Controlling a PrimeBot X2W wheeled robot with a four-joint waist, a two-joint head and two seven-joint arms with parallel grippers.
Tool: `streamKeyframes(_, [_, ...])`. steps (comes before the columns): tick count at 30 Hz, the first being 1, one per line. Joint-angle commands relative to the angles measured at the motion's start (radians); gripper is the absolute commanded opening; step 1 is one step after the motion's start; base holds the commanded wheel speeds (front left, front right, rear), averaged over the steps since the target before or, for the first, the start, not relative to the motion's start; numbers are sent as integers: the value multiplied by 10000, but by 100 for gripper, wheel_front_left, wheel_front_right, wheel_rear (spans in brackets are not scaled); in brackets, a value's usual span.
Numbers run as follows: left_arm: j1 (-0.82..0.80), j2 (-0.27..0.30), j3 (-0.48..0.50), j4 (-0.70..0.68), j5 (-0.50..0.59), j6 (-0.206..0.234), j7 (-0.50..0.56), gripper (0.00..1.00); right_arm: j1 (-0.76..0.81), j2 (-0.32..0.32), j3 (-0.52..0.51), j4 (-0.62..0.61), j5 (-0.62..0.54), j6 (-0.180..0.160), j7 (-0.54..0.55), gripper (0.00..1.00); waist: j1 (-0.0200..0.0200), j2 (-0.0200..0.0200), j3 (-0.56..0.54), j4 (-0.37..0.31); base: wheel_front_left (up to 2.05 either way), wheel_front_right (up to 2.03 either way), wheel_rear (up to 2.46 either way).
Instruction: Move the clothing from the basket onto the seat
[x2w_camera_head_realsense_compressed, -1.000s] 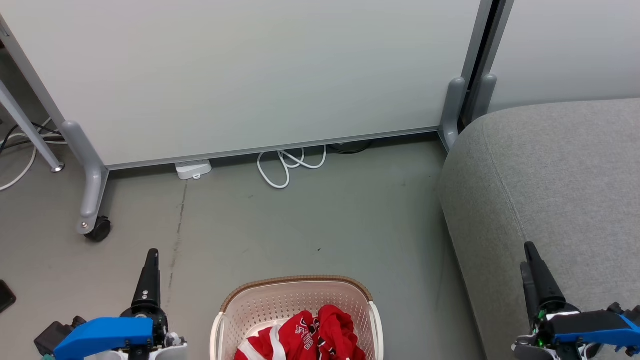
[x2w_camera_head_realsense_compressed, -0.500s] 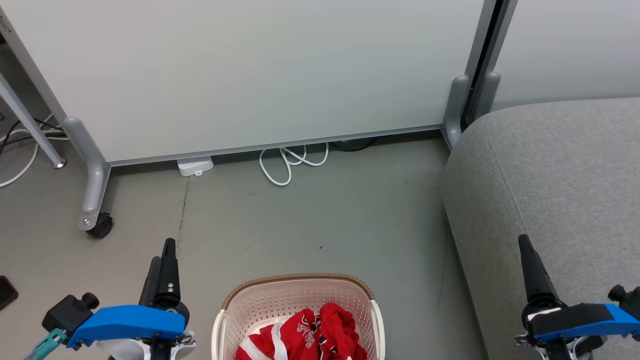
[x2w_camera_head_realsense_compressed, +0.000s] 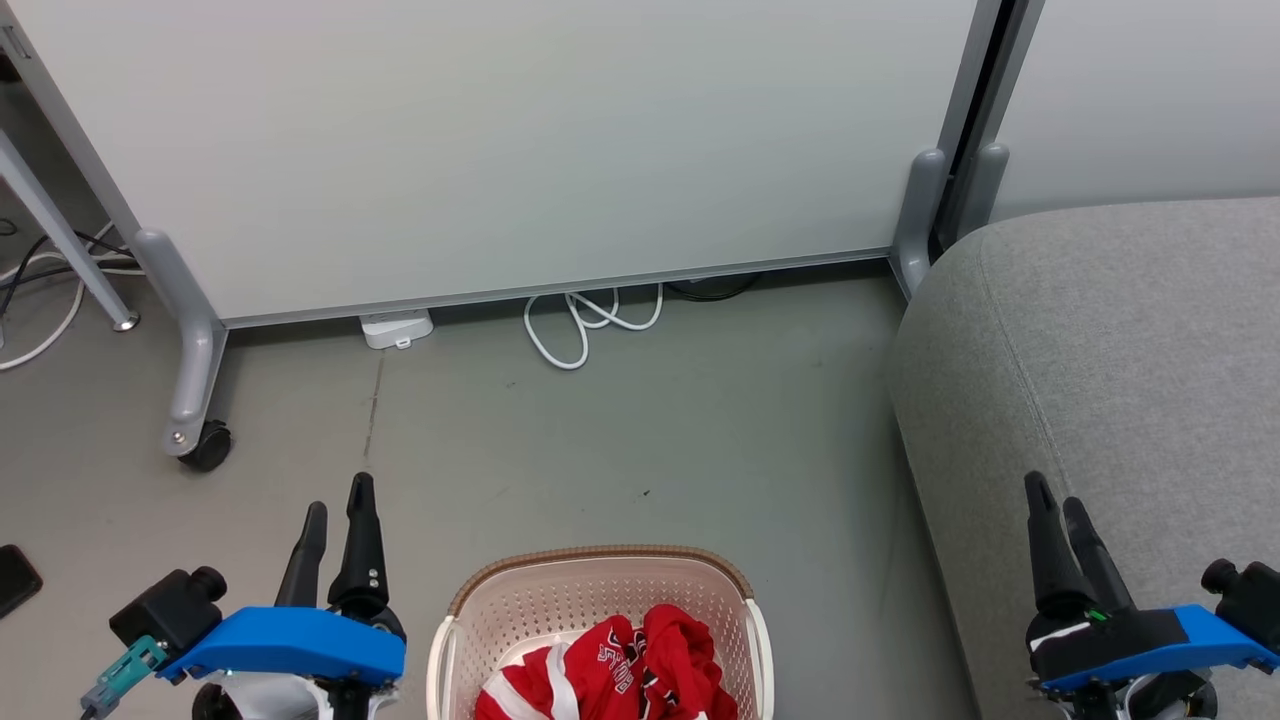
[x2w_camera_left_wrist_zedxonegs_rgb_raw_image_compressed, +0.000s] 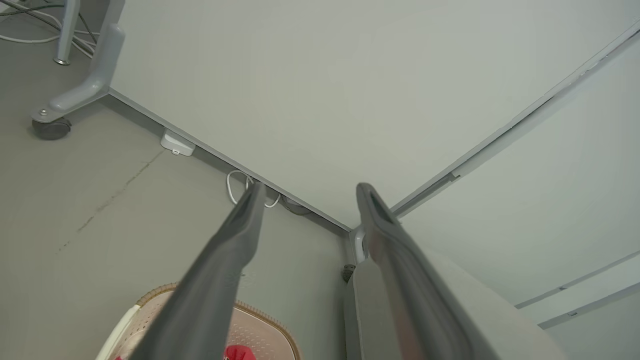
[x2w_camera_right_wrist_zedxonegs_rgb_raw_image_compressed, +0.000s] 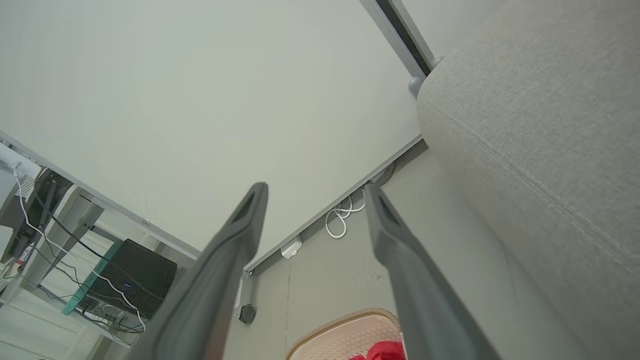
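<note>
The red clothing (x2w_camera_head_realsense_compressed: 620, 668) with white trim lies bunched in the cream basket (x2w_camera_head_realsense_compressed: 600, 575), which stands on the floor at the bottom centre of the head view. The grey seat (x2w_camera_head_realsense_compressed: 1120, 350) fills the right side. My left gripper (x2w_camera_head_realsense_compressed: 338, 493) is open, hovering left of the basket with nothing between its fingers. My right gripper (x2w_camera_head_realsense_compressed: 1050, 490) is open over the seat's front edge, also empty. In the left wrist view my left gripper (x2w_camera_left_wrist_zedxonegs_rgb_raw_image_compressed: 307, 187) points over the basket rim (x2w_camera_left_wrist_zedxonegs_rgb_raw_image_compressed: 272, 317) and a red scrap of clothing (x2w_camera_left_wrist_zedxonegs_rgb_raw_image_compressed: 240, 352). The right wrist view shows my right gripper (x2w_camera_right_wrist_zedxonegs_rgb_raw_image_compressed: 315, 187), the basket (x2w_camera_right_wrist_zedxonegs_rgb_raw_image_compressed: 345, 332) and the seat (x2w_camera_right_wrist_zedxonegs_rgb_raw_image_compressed: 540, 110).
A pale wheeled partition (x2w_camera_head_realsense_compressed: 500, 150) stands behind the basket, with a caster (x2w_camera_head_realsense_compressed: 205, 445) at the left. A white cable loop (x2w_camera_head_realsense_compressed: 585, 325) and a white adapter (x2w_camera_head_realsense_compressed: 397, 328) lie at its base. A dark object (x2w_camera_head_realsense_compressed: 15, 580) sits at the far left floor edge.
Both grippers have turned about their own axes, so two fingers of each now show side by side. The left gripper has risen in the view; the camera shifted slightly.
</note>
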Motion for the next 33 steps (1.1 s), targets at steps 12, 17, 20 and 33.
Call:
streamKeyframes(12, [-303,162,-333,247,1674,-81,-475,100,-241,-85,-7,100,-1989,29,-420,100,-1,0,-8,94,0,0,0])
streamKeyframes(17, [-331,173,-433,325,2224,-85,-612,100,-240,-91,-46,105,-2655,27,-541,100,-1,0,-11,130,0,0,0])
streamKeyframes(20, [-331,173,-498,342,2531,-109,-701,100,-225,-94,-62,103,-3027,27,-607,100,-1,0,-15,148,0,0,0])
streamKeyframes(33, [-312,147,-642,322,3747,-210,-1040,100,-207,-105,-103,72,-4459,31,-842,100,-2,0,-9,194,0,0,0])
